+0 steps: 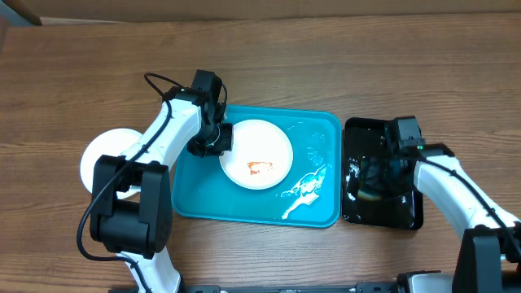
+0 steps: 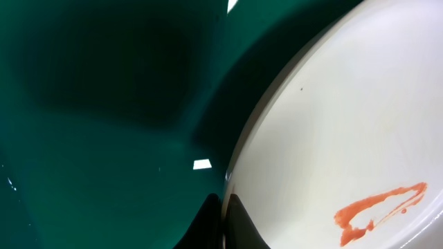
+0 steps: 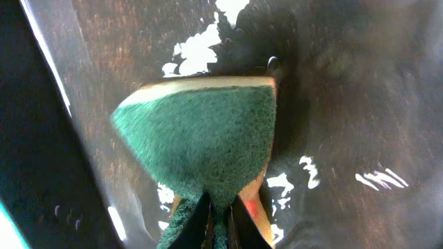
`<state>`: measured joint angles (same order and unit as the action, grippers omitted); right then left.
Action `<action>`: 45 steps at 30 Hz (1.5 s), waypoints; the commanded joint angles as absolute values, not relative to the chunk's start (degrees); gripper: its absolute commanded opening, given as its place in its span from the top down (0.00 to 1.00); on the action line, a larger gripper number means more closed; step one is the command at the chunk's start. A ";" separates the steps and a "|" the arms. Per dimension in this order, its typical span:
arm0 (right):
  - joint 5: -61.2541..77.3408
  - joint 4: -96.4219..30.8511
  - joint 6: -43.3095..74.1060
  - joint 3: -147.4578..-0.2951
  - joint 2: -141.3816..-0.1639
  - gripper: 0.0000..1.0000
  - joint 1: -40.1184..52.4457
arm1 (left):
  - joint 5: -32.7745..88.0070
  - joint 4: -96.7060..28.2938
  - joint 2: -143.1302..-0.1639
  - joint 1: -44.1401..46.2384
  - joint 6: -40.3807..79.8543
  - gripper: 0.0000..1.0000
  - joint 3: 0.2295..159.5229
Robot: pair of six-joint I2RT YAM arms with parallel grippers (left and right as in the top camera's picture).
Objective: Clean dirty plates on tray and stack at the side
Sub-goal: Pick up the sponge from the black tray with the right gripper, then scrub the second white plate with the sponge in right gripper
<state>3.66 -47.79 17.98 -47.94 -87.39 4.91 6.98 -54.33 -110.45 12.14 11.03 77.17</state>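
Note:
A white plate (image 1: 256,155) with an orange-red smear lies in the turquoise tray (image 1: 321,126). My left gripper (image 1: 218,140) is shut on the plate's left rim. In the left wrist view its fingertips (image 2: 225,211) pinch the rim, with one on each side of the plate (image 2: 346,124) and the tray floor (image 2: 104,138) beside them. A second white plate (image 1: 104,156) sits on the table left of the tray, partly under my left arm. My right gripper (image 1: 381,167) hangs over the black tray, shut on a green-and-yellow sponge (image 3: 208,138).
The wet black tray (image 1: 407,213) stands just right of the turquoise one; its wet floor (image 3: 346,104) shows under the sponge. White foam and water (image 1: 305,189) lie on the turquoise tray's right half. Bare wooden table (image 1: 326,65) stretches behind.

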 commanded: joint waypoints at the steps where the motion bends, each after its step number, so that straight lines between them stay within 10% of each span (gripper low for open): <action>1: 4.38 -51.07 17.89 -56.14 -86.70 0.96 4.80 | 5.98 -54.39 -109.40 12.40 12.05 0.96 76.88; 11: 21.82 -52.93 13.26 -67.72 -85.95 0.96 8.27 | 9.54 -54.00 -109.40 12.40 11.99 0.96 76.88; 45: 11.60 -36.95 19.86 -67.57 -105.49 0.96 39.35 | 13.37 -54.17 -109.40 16.16 12.45 0.96 76.88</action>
<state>15.40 -36.56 19.18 -67.00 -104.84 39.27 12.01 -54.17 -110.45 16.05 11.70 77.17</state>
